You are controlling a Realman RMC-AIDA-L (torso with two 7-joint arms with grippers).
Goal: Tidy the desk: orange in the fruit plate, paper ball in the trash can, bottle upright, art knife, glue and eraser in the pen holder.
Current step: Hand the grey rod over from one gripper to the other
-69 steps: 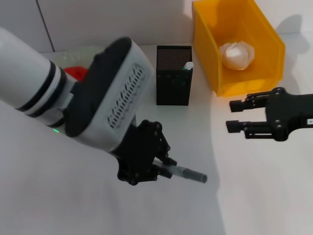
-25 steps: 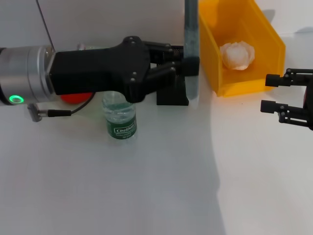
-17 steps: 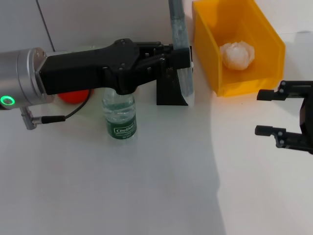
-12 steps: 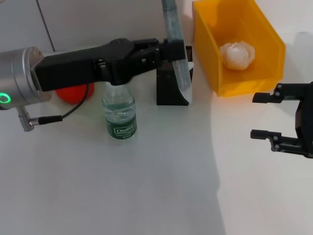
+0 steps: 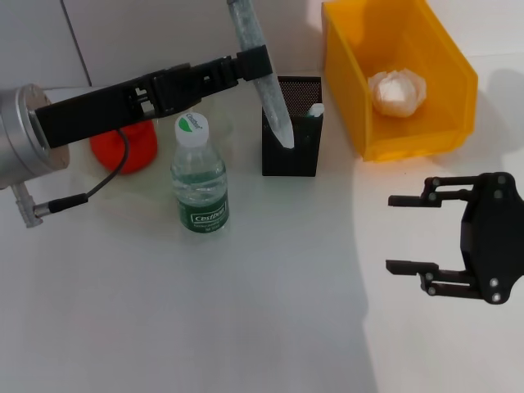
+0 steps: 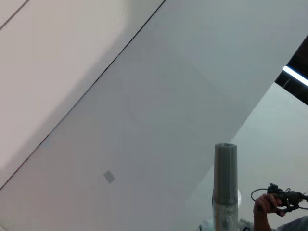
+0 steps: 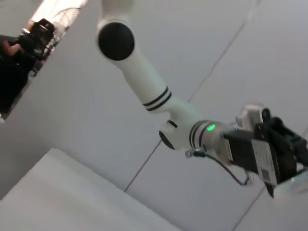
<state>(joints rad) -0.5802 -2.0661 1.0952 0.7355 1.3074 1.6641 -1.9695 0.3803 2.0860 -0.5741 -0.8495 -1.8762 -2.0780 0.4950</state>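
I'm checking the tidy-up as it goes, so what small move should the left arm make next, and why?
Probably lower and release: the left gripper holds the art knife tilted, its tip well above the pen holder, not yet inside.

Head view downward over desk (image 5: 246,311), wrist views upward at walls

Looking up at pale wall panels (image 7: 202,53) crossed by thin dark seams. Across the middle, a white robot arm (image 7: 144,91): black round cap at upper left, two black rings midway, a green light near the wrist at centre right. At the right edge, a black wrist block (image 7: 262,156) bearing a white label. Dark blurred shapes at upper left.
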